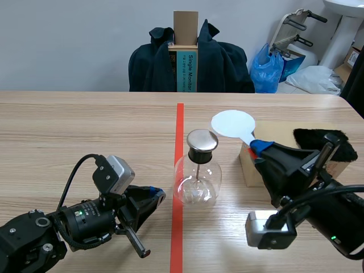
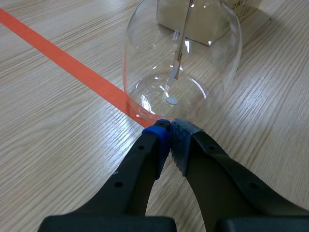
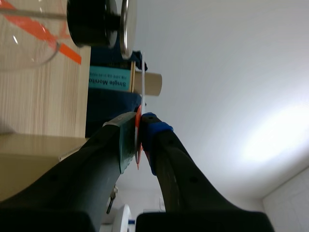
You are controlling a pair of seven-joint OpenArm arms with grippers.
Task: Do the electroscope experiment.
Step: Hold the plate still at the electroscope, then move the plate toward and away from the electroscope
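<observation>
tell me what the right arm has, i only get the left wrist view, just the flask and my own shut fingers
observer: the right gripper is shut on the handle of a white disc paddle.
operator: where's the disc relative to the flask top
observer: close beside the metal cap of the flask, on the right arm's side; i can't tell whether they touch.
</observation>
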